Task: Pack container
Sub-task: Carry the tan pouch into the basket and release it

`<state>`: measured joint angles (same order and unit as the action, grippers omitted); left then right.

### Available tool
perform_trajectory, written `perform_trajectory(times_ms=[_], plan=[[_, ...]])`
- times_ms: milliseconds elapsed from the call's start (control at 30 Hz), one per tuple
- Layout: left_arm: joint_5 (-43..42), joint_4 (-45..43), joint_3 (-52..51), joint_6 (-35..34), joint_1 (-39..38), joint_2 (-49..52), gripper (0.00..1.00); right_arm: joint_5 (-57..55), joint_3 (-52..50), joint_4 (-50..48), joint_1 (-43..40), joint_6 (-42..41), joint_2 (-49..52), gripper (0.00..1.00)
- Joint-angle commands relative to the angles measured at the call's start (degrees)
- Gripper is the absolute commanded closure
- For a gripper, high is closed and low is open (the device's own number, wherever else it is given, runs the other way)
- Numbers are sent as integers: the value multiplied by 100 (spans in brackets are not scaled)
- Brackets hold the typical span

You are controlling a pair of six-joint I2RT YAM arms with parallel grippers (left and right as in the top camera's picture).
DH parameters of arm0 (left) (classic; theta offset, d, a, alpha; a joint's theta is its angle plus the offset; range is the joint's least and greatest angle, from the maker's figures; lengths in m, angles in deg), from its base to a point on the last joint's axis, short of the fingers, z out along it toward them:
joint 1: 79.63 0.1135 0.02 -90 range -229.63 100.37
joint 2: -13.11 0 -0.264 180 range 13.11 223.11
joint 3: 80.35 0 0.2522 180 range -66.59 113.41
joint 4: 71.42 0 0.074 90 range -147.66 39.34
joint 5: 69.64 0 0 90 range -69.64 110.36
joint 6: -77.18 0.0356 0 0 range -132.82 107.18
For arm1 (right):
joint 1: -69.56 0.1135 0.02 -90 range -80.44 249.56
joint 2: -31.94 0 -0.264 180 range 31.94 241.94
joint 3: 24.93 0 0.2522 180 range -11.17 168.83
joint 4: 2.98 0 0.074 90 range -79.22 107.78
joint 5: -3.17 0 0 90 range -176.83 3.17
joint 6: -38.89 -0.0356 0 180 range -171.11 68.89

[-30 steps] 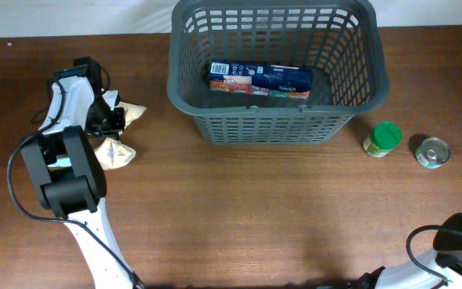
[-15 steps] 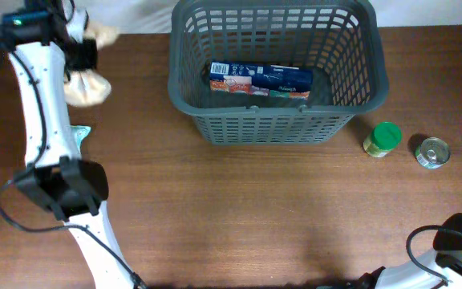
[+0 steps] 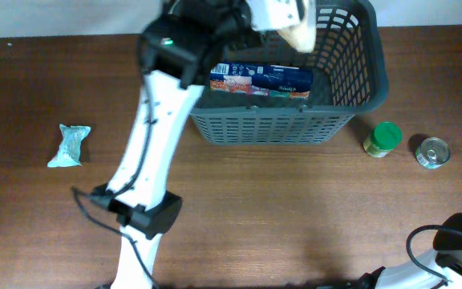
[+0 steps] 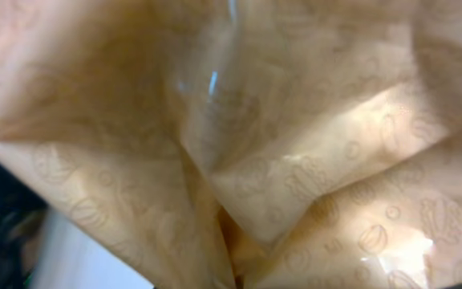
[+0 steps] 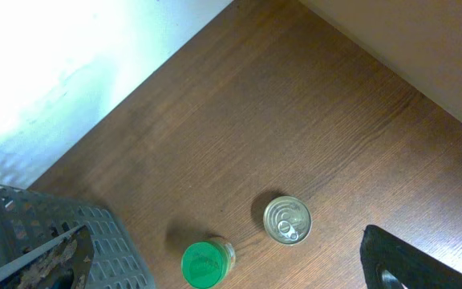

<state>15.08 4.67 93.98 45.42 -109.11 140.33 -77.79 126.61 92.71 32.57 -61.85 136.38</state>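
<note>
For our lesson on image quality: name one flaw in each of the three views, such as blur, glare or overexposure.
Overhead: the bag over the basket is smeared by motion blur and washed out. Left wrist: the bag fills the frame, too close to focus, with glare patches. Right wrist: the upper left corner is blown out white, while the can and jar are sharp.

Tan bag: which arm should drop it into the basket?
Left. The left gripper holds the tan bag over the basket; the right arm sits far off at the near table edge.

Lab setup: wooden table (image 3: 295, 217), white backdrop (image 3: 54, 16).
</note>
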Motion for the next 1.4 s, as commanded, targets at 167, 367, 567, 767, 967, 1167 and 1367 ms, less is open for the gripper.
perform_trajectory(times_ms=[167, 367, 567, 767, 967, 1167, 1367], plan=[[-339, -186, -422, -264, -662, 1766, 98, -31, 13, -7, -15, -26, 28, 1], [-330, -94, -422, -811, -960, 2063, 98, -31, 13, -7, -15, -26, 28, 1], [671, -214, -107, -2109, -973, 2050, 1, -31, 13, -7, -15, -26, 28, 1], [824, 577, 870, -2955, -461, 1550, 1, -31, 13, -7, -15, -26, 28, 1], [811, 1521, 1569, -3803, 664, 382, 1, -31, 13, -7, -15, -26, 28, 1], [815, 2618, 1576, -4358, 2256, -201, 1, -31, 13, -7, -15, -26, 28, 1], [756, 3432, 957, -4732, 3877, -79, 1, -31, 13, -7, -15, -26, 28, 1]])
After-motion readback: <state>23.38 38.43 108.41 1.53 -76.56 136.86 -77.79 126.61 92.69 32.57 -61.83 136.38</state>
